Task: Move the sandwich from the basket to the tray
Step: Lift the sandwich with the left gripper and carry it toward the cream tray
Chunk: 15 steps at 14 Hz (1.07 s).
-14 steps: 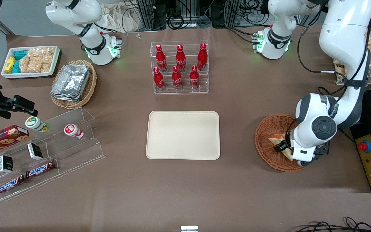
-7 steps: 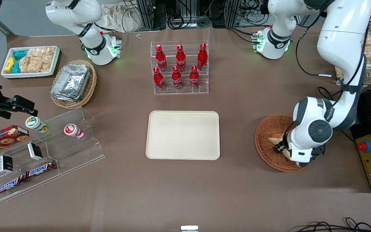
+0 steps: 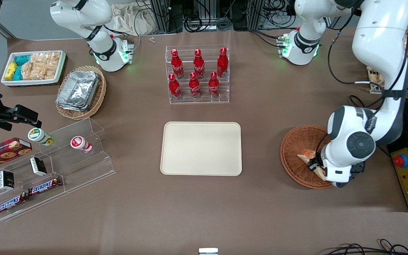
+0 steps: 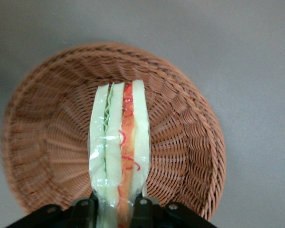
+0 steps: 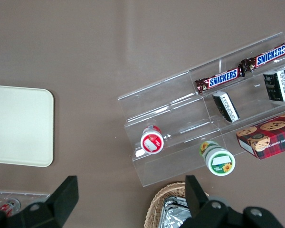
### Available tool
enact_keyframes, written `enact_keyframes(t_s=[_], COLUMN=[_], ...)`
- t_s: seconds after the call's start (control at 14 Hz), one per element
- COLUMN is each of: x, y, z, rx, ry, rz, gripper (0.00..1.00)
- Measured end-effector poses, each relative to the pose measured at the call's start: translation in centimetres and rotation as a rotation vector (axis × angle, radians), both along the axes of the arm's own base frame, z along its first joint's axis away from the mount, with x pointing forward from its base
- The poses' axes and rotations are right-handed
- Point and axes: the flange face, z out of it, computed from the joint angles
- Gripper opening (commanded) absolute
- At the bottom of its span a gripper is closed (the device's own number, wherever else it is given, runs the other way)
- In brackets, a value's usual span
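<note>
The sandwich [image 4: 118,156], a plastic-wrapped wedge of white bread with orange and pale green layers, is held edge-up over the reddish-brown wicker basket [image 4: 190,142]. My left gripper [image 4: 115,209] is shut on the wedge's wide end, one finger on each bread face. In the front view the sandwich [image 3: 306,156] pokes out from under the gripper [image 3: 316,166], above the basket [image 3: 292,148] at the working arm's end of the table. The cream tray [image 3: 201,148] lies flat mid-table, toward the parked arm from the basket, with nothing on it.
A clear rack of red bottles [image 3: 197,74] stands farther from the front camera than the tray. A tan basket of foil containers [image 3: 80,92], a white snack tray [image 3: 34,67] and an acrylic stand with snacks [image 3: 48,166] lie toward the parked arm's end. A control box [image 3: 407,177] sits beside the basket.
The wrist has shifted slightly toward the front camera and away from the tray, and the sandwich has tilted and moved with it, its tip now lower in the basket.
</note>
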Motion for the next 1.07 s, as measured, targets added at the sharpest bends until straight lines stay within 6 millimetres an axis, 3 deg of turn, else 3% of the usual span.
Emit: enact_keyframes(t_s=[0.29,0.5,0.79,0.93,1.07], x=[-0.2,-0.8,-2.2,-3.8,-5.7], y=[-1.6,-3.8,-9.7,-13.8,-18.5], z=[10.4,16.3,19.7,20.7,20.5], rx=[0.016,0.008,-0.056,-0.090,-0.125], ry=[-0.005,-0.001,-0.004,-0.001,0.010], rz=[-0.006,-0.032,-0.333,-0.463,-0.561], gripper=[0.00,0.00,0.00,0.00,0.00])
